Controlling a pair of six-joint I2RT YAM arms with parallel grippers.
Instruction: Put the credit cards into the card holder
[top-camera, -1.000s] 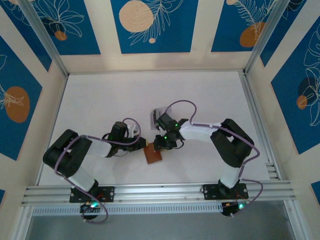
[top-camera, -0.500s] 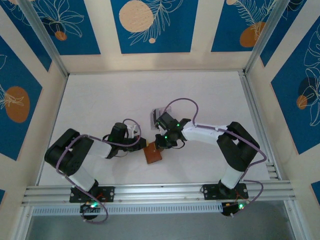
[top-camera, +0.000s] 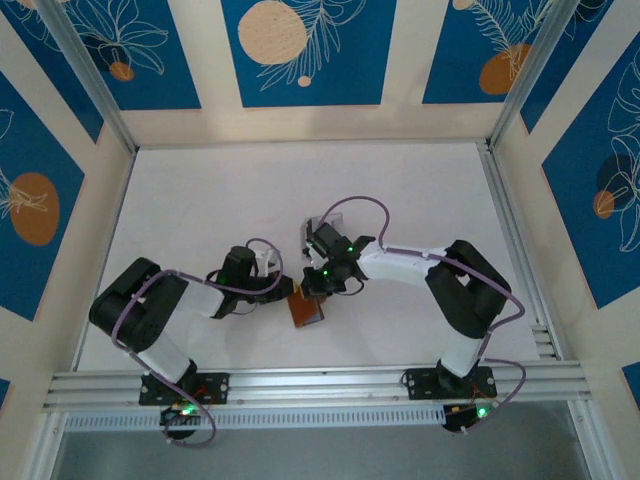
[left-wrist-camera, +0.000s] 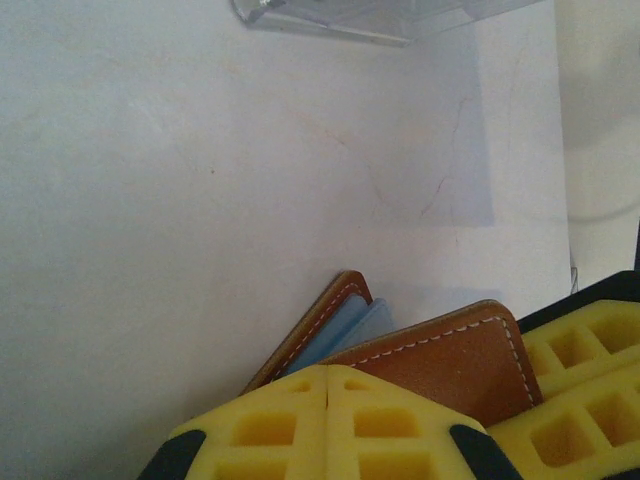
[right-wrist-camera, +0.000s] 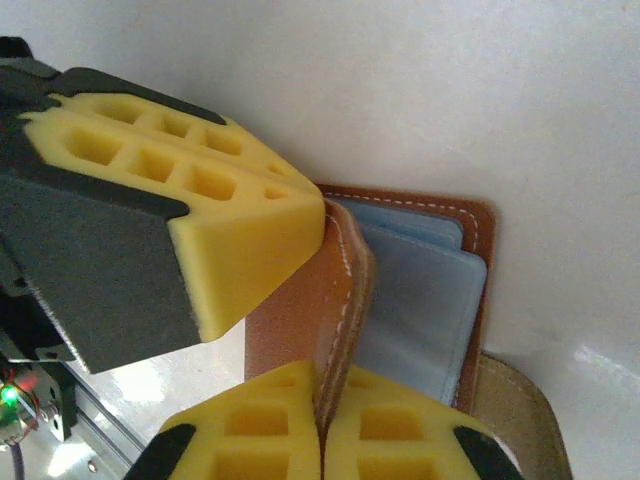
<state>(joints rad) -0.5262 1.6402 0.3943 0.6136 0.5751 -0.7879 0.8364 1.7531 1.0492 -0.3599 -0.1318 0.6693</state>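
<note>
Left arm (top-camera: 150, 310) and right arm (top-camera: 465, 295): black joint housings, white link sections. Purple cable (top-camera: 365, 200) runs in loops along each arm. Green indicator lights (top-camera: 327, 272) are lit near the wrists and at the black bases (top-camera: 452, 385). Left gripper (left-wrist-camera: 328, 375) and right gripper (right-wrist-camera: 322, 405): yellow foam pads (right-wrist-camera: 270, 430) moulded with square pockets, on black backing (right-wrist-camera: 90, 270).

No legible text anywhere; small print maybe unresolved.

From above the card holder (top-camera: 307, 311) is too small for me to read, its far edge under the right gripper (top-camera: 314, 294). The clear stand (left-wrist-camera: 370, 15) runs off my left-wrist view's top.
</note>
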